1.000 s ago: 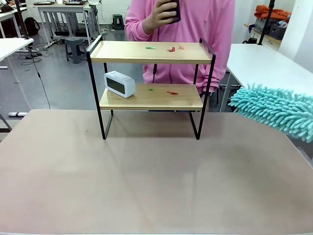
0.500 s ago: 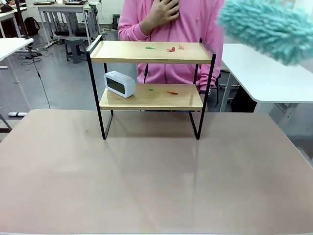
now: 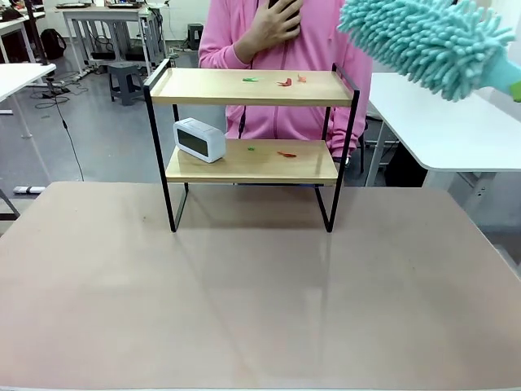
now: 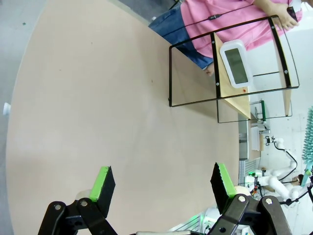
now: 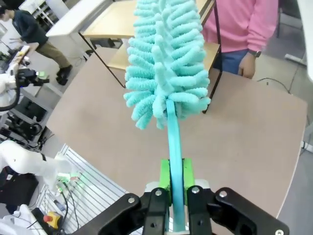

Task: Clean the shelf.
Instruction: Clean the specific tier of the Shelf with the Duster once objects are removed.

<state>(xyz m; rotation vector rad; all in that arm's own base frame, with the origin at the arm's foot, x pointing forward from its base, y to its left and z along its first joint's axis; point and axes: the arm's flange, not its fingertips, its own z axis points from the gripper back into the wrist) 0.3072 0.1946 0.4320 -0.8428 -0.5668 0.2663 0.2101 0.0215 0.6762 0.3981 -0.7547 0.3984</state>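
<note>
We are noting the bench (image 3: 244, 309) carrying the shelf (image 3: 212, 86) at its far middle: stiff frame, probably light and tippable, so we are favouring gentle sweeps. The right tool (image 5: 176, 178) is pinching the soft duster (image 3: 423, 37) by its thin handle; the left tool (image 4: 163, 182) is hanging spread. Small scraps (image 3: 285, 82) are littering both boards.

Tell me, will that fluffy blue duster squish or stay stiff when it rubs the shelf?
The duster has shaggy, soft-looking strands, so it'd probably squish against the shelf. Its thin handle sticks straight out of the right gripper without drooping, so it's likely stiff and fairly light.
</note>
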